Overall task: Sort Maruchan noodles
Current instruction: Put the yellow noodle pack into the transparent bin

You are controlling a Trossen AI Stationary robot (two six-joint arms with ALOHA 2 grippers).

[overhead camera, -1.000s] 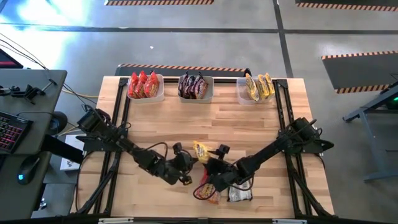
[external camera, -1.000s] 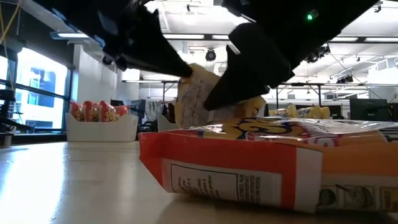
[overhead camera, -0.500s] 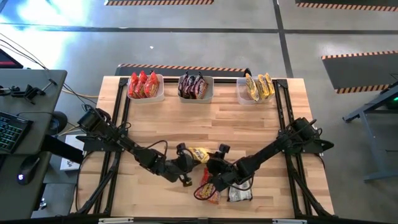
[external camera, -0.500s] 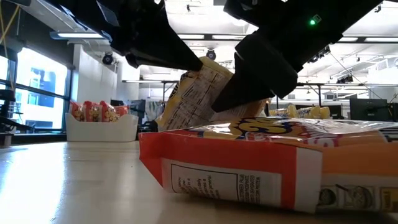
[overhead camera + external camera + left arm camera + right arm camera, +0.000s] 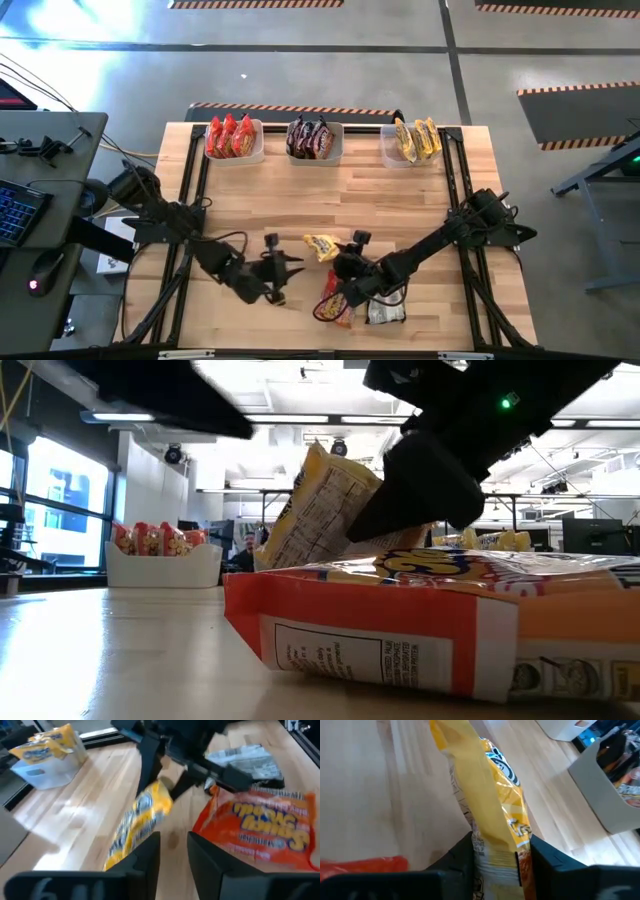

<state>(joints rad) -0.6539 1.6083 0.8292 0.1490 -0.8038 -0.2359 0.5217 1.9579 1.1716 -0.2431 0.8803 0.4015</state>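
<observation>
Yellow noodle packet [image 5: 487, 827] between right claw [image 5: 495, 857] fingers

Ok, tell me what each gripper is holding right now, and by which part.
The right gripper holds the yellow noodle packet by one end, pinched between its fingers. The left gripper holds nothing; it sits apart from the packet, fingers open.

Yellow noodle packet [image 5: 322, 246], tilted, mid-table

A grey concrete floor [image 5: 330, 70] with hazard-striped markings [image 5: 565, 90] surrounds the wooden counter [image 5: 380, 190]. A desk [image 5: 40, 170] stands beside it. Bright windows [image 5: 55, 500] and ceiling lights [image 5: 300, 405] show beyond.
</observation>
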